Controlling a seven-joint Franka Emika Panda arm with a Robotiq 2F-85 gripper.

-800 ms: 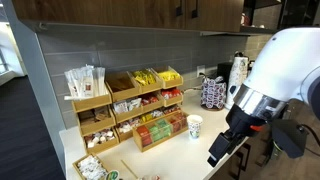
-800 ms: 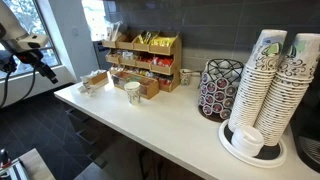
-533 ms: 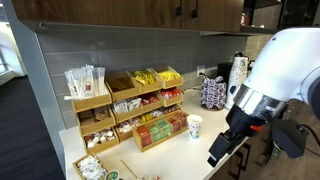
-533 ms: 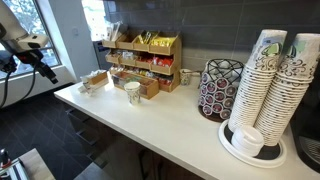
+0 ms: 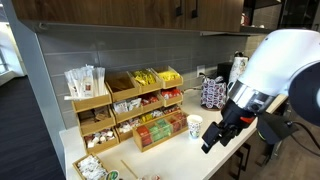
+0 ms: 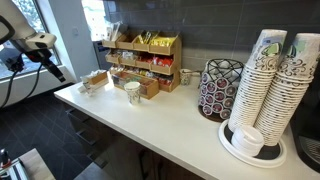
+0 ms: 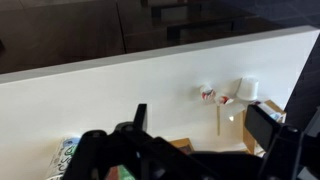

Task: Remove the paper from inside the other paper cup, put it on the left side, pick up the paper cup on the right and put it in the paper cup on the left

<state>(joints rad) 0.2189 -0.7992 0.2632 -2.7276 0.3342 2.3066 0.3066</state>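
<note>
While its jaws gape empty, the black end effector [image 6: 58,72] hangs well apart from the white paper cup [image 6: 133,92].

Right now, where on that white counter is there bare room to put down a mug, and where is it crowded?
The widest bare patch is the front of the white counter, between the white paper cup and the black wire pod holder. Crowded: the wooden snack organizer along the back wall, and the tall stacks of paper cups at one end.

Glossy white counter [image 6: 160,122]; matt wooden organizer [image 5: 93,103]
</note>
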